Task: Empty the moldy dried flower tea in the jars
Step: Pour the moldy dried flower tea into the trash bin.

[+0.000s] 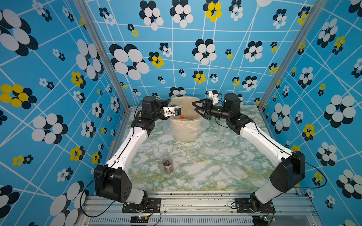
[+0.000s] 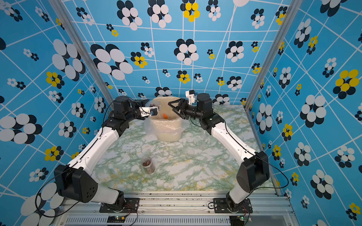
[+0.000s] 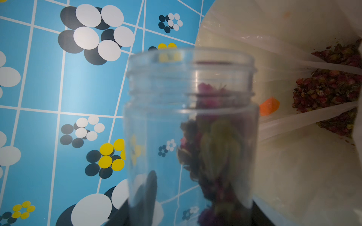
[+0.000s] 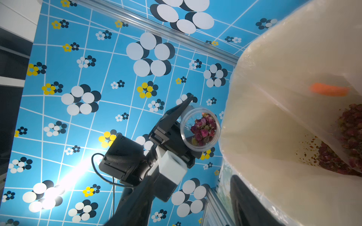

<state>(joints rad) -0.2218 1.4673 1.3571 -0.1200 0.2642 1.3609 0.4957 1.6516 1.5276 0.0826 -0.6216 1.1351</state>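
Landmark: cream plastic-lined bin [image 1: 186, 135], at the far middle of the table [image 1: 215, 176].
Left gripper [image 4: 194, 128]: clenched around the held jar [image 3: 188, 121], at the bin's rim on the left-arm side.
Held jar: lid off and tipped over, with its mouth toward the bin opening. A clump of tea [image 4: 203, 130] sits inside, pink-red buds with some yellowish ones.
Right gripper [image 1: 196, 109]: fingers spread with nothing between them, above the bin's rim on the right-arm side.
Inside the bin: a heap of dumped buds [image 3: 329, 86] lies on the liner, crumbs are scattered beside it, and an orange piece [image 3: 269, 106] lies a little apart from the heap.
Table jar [image 1: 167, 164]: upright, well in front of the bin toward the left arm, with reddish-brown buds in it. I cannot tell whether it has a lid.
Clear round pieces [image 1: 208, 151]: faint shapes in front of the bin toward the right arm, perhaps lids or an empty jar. They are too faint to say which.
Done, as judged: at least one load is already in the bin.
Left, as judged: the held jar needs more tilt or a shake to shed its clump, then the table jar needs emptying.
Risk: the held jar's mouth sits right at the rim, so buds could fall outside the liner.
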